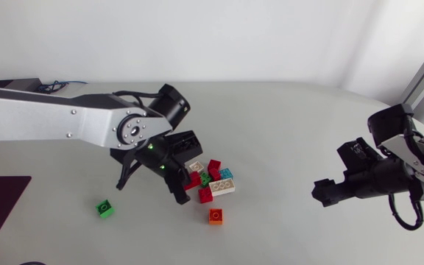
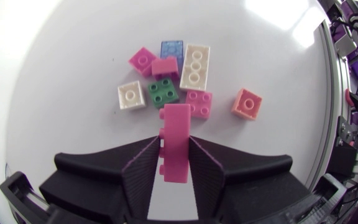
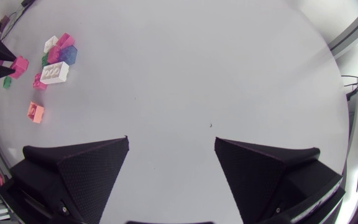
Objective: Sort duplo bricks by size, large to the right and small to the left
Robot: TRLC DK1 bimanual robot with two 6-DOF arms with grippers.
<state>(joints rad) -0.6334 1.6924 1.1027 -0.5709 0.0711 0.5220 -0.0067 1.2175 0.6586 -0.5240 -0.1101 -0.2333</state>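
On the pale bench [image 1: 293, 125] my left arm [image 1: 65, 125] reaches in to the middle, and my right arm [image 1: 411, 158] is well apart from it, near its own side. The right gripper [image 3: 171, 140] has its fingers spread wide with nothing between them; I think it is kept back so that the left arm has room.

The left gripper [image 2: 174, 155] hangs over the pile of bricks [image 1: 212, 180] and is closed on a long red brick [image 2: 178, 121]. Both fingers press its studded top and its underside. The brick stands on its edge, with the studs to one side, which I think gives the broad fingers a firm hold. It appears to be lifted off the pile. As a large brick, it belongs on the right.

Under it lie a long white brick [image 2: 194, 66] and small ones: a blue brick [image 2: 171, 50], a white brick [image 2: 131, 96] and a green brick [image 2: 164, 93]. A small orange brick [image 1: 216, 216] lies just beside the pile. A lone green brick [image 1: 105, 210] lies to the left, probably already sorted.
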